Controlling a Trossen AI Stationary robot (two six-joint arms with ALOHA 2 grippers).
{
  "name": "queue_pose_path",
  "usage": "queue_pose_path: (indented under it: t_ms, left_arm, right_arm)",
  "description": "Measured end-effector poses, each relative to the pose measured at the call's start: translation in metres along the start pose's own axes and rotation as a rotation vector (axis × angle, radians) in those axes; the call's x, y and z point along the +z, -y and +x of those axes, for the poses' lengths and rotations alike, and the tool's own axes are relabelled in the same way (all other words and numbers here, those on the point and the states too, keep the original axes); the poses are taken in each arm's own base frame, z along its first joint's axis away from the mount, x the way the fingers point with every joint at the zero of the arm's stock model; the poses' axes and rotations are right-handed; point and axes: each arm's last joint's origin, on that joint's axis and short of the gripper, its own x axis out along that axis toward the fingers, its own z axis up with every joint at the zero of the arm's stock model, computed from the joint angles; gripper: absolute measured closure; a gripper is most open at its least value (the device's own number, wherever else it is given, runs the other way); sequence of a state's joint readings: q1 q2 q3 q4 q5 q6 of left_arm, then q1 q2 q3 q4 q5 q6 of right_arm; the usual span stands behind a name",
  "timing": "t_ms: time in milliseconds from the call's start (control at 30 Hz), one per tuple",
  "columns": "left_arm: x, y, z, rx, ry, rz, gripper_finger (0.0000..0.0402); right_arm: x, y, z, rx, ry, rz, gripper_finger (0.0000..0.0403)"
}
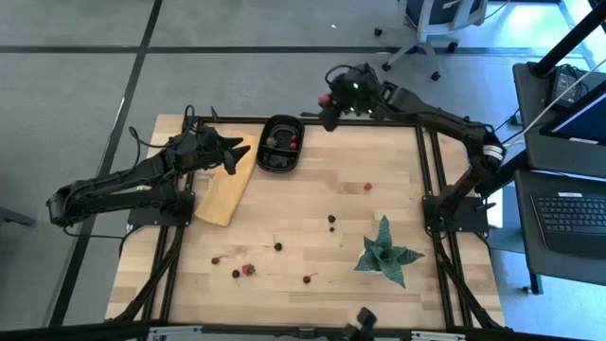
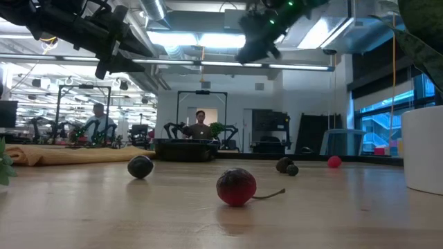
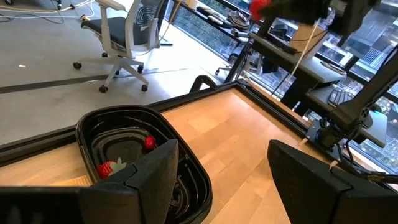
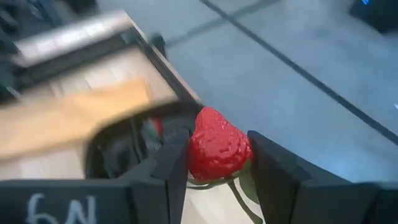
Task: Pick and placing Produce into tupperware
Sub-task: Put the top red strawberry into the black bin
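Right now I have the right gripper [image 4: 214, 163] raised near the counter's [image 1: 312, 213] far edge, just beside the black tupperware [image 1: 280, 144], its jaws clamped on a red strawberry [image 4: 217, 147]. The tub already holds a few red pieces [image 3: 149, 142]. My left gripper [image 3: 224, 180] hovers over the tan cloth [image 1: 226, 184] next to the tub, jaws apart and empty. More strawberries and dark berries [image 1: 277, 246] lie scattered on the counter near the green plant [image 1: 386, 251].

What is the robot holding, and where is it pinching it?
The right gripper pinches a strawberry by its sides. The left gripper is open, holding nothing.
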State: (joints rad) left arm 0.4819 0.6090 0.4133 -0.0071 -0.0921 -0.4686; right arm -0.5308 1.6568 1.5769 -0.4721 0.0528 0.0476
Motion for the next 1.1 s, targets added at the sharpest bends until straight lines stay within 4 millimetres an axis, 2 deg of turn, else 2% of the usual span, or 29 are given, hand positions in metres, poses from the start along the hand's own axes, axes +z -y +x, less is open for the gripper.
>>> queue_pose_path:
  t_ms: [133,267,367,500,633,833,967,1100]
  left_arm:
    - [0.0,0.0,0.0,0.0,0.0,0.001,0.0162]
    - [0.0,0.0,0.0,0.001,-0.002,0.007,0.0162]
    - [0.0,0.0,0.0,0.002,-0.003,0.008,0.0162]
    - [0.0,0.0,0.0,0.002,-0.003,0.008,0.0162]
    - [0.0,0.0,0.0,0.002,-0.004,0.008,0.0162]
    - [-0.001,0.0,0.0,0.004,-0.009,0.009,0.0162]
    - [-0.001,0.0,0.0,0.004,-0.009,0.009,0.0162]
    - [-0.001,0.0,0.0,0.004,-0.009,0.009,0.0162]
  right_arm:
    - [0.029,-0.006,0.015,0.064,0.053,-0.01,0.0254]
    - [0.049,-0.015,0.039,0.084,0.044,-0.062,0.0255]
    - [0.056,-0.022,0.061,0.1,0.006,-0.093,0.0255]
    - [0.054,-0.029,0.092,0.111,-0.059,-0.108,0.0255]
    - [0.039,-0.031,0.125,0.133,-0.146,-0.106,0.0255]
    - [-0.005,-0.035,0.171,0.174,-0.327,-0.089,0.0255]
    - [-0.03,-0.037,0.194,0.186,-0.415,-0.084,0.0255]
    - [-0.047,-0.038,0.208,0.182,-0.474,-0.069,0.0255]
